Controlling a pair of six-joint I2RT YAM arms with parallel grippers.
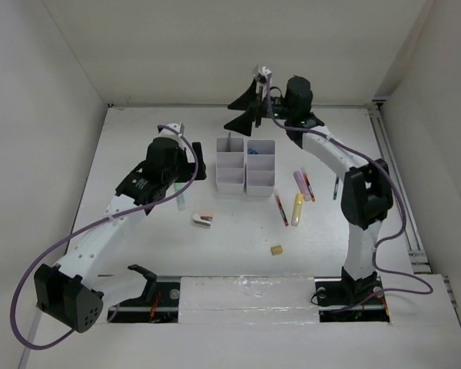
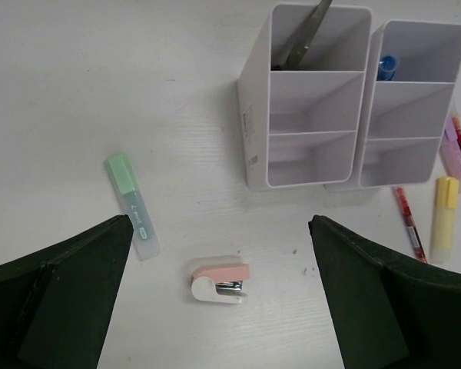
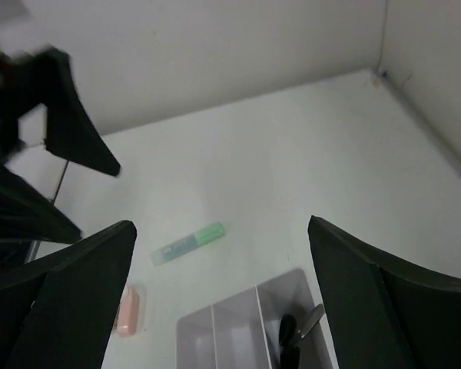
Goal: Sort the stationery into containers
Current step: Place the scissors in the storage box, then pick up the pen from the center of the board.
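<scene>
The left wall borders a bare strip of tabletop, the widest free room on that side. The left end effector hangs over it with its fingers wide apart and nothing between them. A green highlighter lies flat just below and left of it. The white-pink stapler sits near the midline of its gap in the left wrist view, apart from both fingers.

Just right of it stand the two joined white organisers, touching side by side. The scissors stand in the far compartment of the left one. The blue-capped glue bottle sits in the far compartment of the right one. The other four compartments look empty.

The right end effector hovers above the organisers' far end, close to the back wall, fingers spread and holding nothing.

Right of the organisers lie a red pen, a yellow highlighter, a pink highlighter and a dark pen. The tan eraser lies alone nearer the bases. The tabletop's right edge carries a rail.
</scene>
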